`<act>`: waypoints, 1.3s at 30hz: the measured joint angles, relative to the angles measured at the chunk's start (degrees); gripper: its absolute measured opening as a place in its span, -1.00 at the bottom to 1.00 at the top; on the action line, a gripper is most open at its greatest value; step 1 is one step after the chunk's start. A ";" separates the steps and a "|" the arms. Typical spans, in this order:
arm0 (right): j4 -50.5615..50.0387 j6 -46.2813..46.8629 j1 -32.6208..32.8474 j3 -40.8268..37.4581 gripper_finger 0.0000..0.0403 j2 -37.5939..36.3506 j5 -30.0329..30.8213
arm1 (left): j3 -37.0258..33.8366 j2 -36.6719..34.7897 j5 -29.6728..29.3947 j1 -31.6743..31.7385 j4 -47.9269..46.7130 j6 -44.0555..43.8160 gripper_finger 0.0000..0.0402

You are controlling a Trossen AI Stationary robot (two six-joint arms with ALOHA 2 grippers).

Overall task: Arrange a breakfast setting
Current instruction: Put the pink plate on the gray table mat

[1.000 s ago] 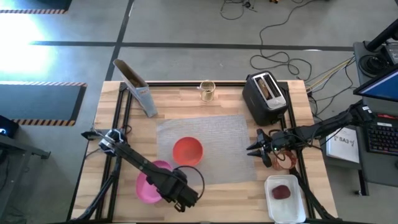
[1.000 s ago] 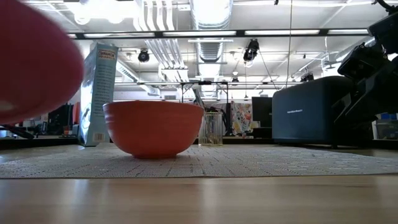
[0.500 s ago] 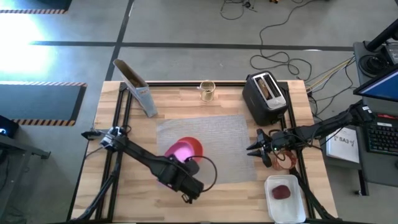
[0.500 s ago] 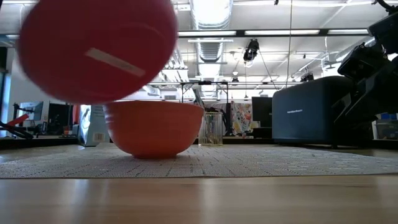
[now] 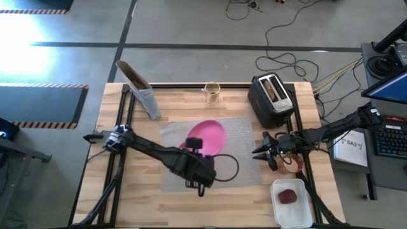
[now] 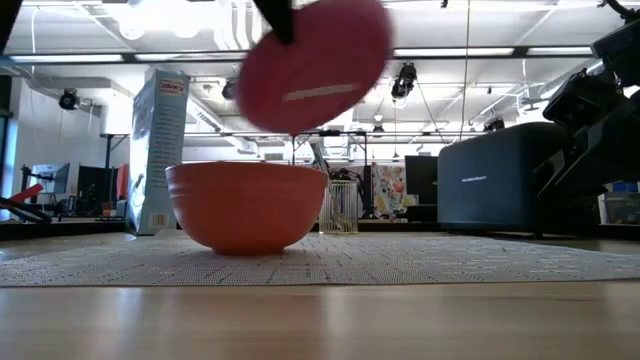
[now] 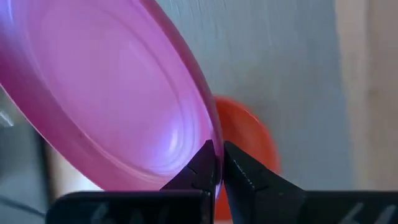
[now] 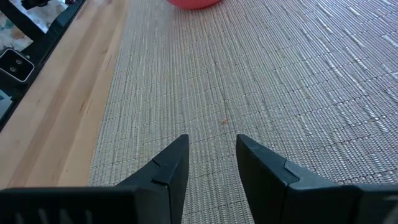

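My left gripper [image 5: 193, 145] is shut on the round pink plate [image 5: 208, 135] and holds it in the air over the grey woven placemat [image 5: 235, 143]. The red-orange bowl [image 6: 247, 205] stands on the mat below the plate; the plate and arm mostly hide it in the high view. It also shows in the left wrist view [image 7: 252, 134]. My right gripper [image 5: 259, 154] is open and empty, low over the mat's right edge [image 8: 261, 93]. The toast [image 5: 271, 89] stands in the toaster. A dark-red item [image 5: 287, 196] lies in a white tray. I see no spoon. My left gripper pinches the plate's rim [image 7: 210, 134] between its two fingers, one on the plate's upper face and one on its underside. The plate is lifted clear above the bowl and tipped steeply, its underside [image 6: 315, 65] toward the table's near edge.
A black toaster [image 5: 272, 102] stands at the back right, a clear glass [image 5: 212, 92] at the back middle, a cereal box [image 5: 138, 89] at the back left. The white tray [image 5: 291, 202] sits at the near right corner. A round orange-rimmed thing [image 5: 292, 165] lies under the right arm.
My left gripper has carried the pink plate from the table's near left up and toward the right and far edges, over the placemat and above the bowl. The plate has tipped more steeply on the way. The bowl has stayed in place.
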 joint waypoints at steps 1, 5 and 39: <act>0.00 0.00 0.00 0.00 -0.39 0.00 0.00 | -0.27 0.00 -0.78 0.55 1.72 3.71 -0.98; 0.00 0.01 0.00 0.00 -0.39 0.00 0.00 | -0.68 0.02 -0.63 2.88 8.67 14.47 -0.98; 0.02 0.00 0.00 0.00 -0.39 0.00 0.00 | -0.26 11.32 2.65 10.89 18.44 46.48 -0.98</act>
